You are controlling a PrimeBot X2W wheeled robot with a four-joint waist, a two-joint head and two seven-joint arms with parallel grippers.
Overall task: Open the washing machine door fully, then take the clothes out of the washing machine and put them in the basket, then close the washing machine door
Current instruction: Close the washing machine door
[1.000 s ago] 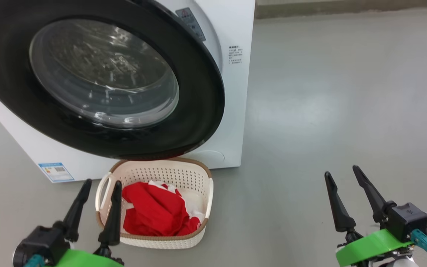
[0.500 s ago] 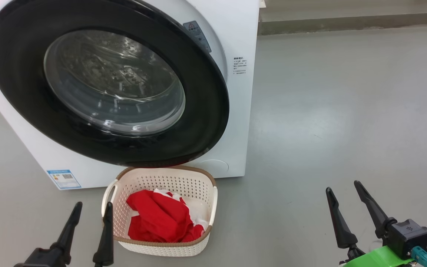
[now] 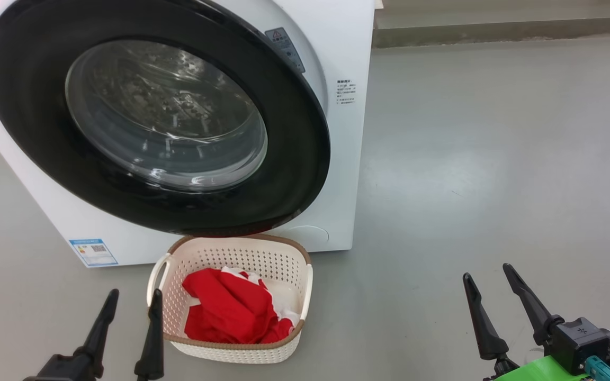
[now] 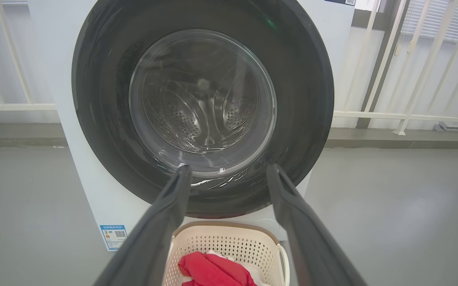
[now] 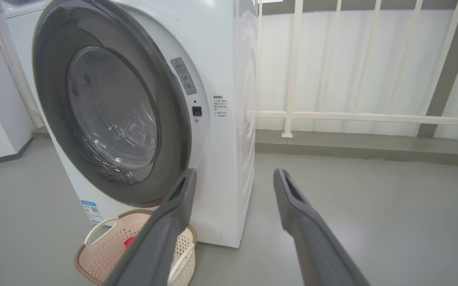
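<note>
— Where are the red clothes [image 3: 225, 309] lying?
— They are sitting in the basket [image 3: 241, 257] on the floor [image 3: 469, 159], just before the washing machine [image 3: 348, 174], beneath its door [image 3: 297, 174].
— And the grippers?
— The left gripper [image 3: 134, 293] and the right gripper [image 3: 487, 271] are both hanging spread apart, gripping nothing.

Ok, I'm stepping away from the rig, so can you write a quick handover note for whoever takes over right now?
Left gripper: open, empty, beside the basket.
Right gripper: open, empty, off to the right above the floor.
Clothes: in the basket, which sits on the floor in front of the washing machine.
Done: unloading; no clothes seen through the door glass.
Left: the washing machine door is open; push it closed.
</note>
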